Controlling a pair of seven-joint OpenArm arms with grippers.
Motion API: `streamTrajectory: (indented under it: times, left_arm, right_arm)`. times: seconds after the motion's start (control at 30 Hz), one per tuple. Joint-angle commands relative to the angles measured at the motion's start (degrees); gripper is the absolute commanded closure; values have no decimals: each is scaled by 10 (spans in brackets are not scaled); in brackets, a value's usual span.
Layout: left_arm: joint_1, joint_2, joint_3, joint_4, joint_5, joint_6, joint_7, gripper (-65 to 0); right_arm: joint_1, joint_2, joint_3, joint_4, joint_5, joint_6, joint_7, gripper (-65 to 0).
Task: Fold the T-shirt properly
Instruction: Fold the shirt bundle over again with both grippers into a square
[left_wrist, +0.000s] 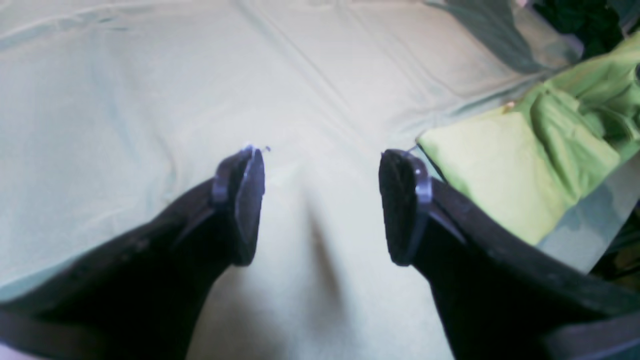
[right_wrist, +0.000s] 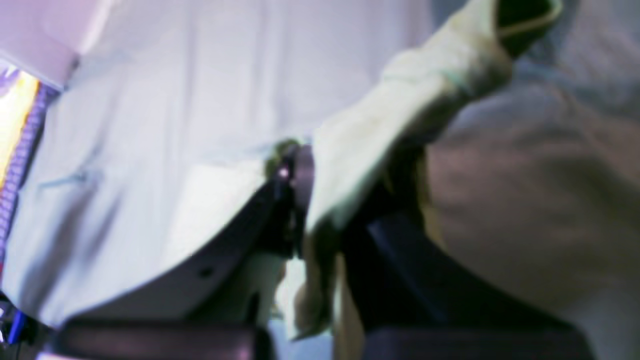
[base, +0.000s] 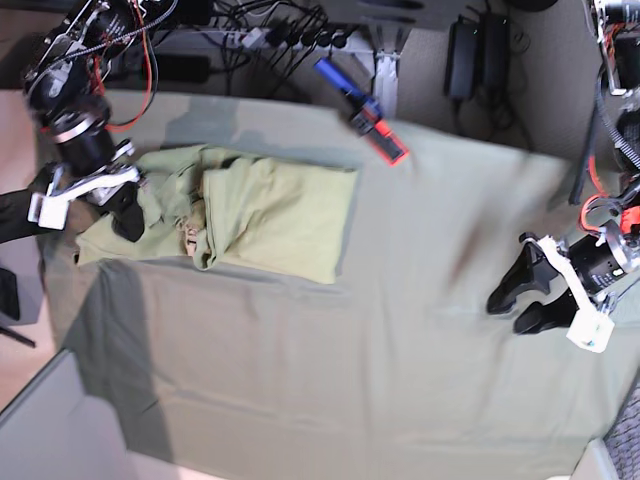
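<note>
T-shirt look: the pale yellow-green, plain cotton T-shirt (base: 265, 210) is seen in the base view partly folded into a rough rectangle, with a smooth flat panel on that view's right and a bunched, wrinkled mass of fabric on its left; a vertical ridge of gathered cloth is seen between the two parts.
T-shirt place: it is laid on the dull grey-green table cloth (base: 400, 330) that covers the worktop, in the far left part of the base view.
Right pincer: the right pincer (base: 128, 222) is seen at the crumpled left end of the T-shirt; in the right wrist view (right_wrist: 320, 200) its jaws are drawn together and clamped on a fold of pale fabric, which is pulled up into a taut strip (right_wrist: 400, 110) above the rest of the cloth. That view is blurred, so which part of the garment is gripped cannot be told.
Left pincer: the left pincer (base: 520, 300) is held over bare table cloth, well apart from the T-shirt, at the right side of the base view. In the left wrist view (left_wrist: 320, 200) its two dark jaws are spread wide apart and nothing is held between them.
T-shirt from the left wrist: the folded edge of the T-shirt (left_wrist: 525, 155) is seen at the right of that view, beyond the pincer and not touched by it.
Other things: a blue and red elongated tool (base: 362, 111) is laid at the far edge of the table cloth, near the T-shirt's far right corner but apart from it.
</note>
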Motion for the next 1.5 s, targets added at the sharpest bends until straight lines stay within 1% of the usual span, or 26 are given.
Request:
streamTrajectory:
  times: [0.0,0.1,0.27,0.4,0.5,0.57,0.7,0.73,0.8,0.83,0.87,1.07,1.23,1.37,1.43,1.47]
  left_arm:
    - [-7,-6,-3,10,-13,-5,-12,-391]
    - [-7,-7,-3,10,-12,-5,-12,-391]
    - [-7,-7,-3,10,-13,-5,-12,-391]
    - [-7,-7,-3,10,-18,-5,-12,-391]
    - [-7,-7,-3,10,-19,-5,-12,-391]
    - [-7,-7,-3,10,-19,-5,-12,-391]
    - [-7,-7,-3,10,-19,-5,-12,-391]
    - [-7,-7,-3,10,-19,-5,-12,-391]
    - [-7,-7,-3,10,-23,-5,-12,-391]
    - [-7,-7,-3,10,-30,-5,-12,-391]
    - [-7,-6,-3,10,-34,-5,-12,-391]
    - [-8,-7,-3,10,-42,-5,-12,-391]
    - [-8,-7,-3,10,-42,-5,-12,-391]
    - [-8,-6,-3,10,-44,-5,-12,-391]
    - [-8,-7,-3,10,-50,-5,-12,-391]
    - [-8,-7,-3,10,-55,-5,-12,-390]
  right_arm:
    - [3,-4,-2,21,9,36,16,0]
    - [3,-31,-32,44,7,36,19,0]
    - [3,-73,-124,50,-25,36,31,0]
    - [3,-105,-201,48,-82,36,58,0]
    - [3,-125,-250,38,-112,36,64,0]
    - [3,-134,-278,23,-124,36,65,0]
    - [3,-134,-325,-19,-168,36,89,0]
    - [3,-134,-332,-27,-174,36,89,-55]
    - [3,-134,-346,-37,-175,36,89,-299]
    - [3,-134,-353,-39,-174,36,89,-394]
    - [3,-133,-362,-40,-170,36,89,-446]
    - [3,-134,-437,-40,-143,38,89,-443]
    - [3,-134,-490,-37,-136,38,89,-443]
    - [3,-134,-506,-27,-115,38,84,-442]
    - [4,-133,-502,-16,-124,38,86,-442]
    - [9,-133,-499,-8,-138,38,90,-440]
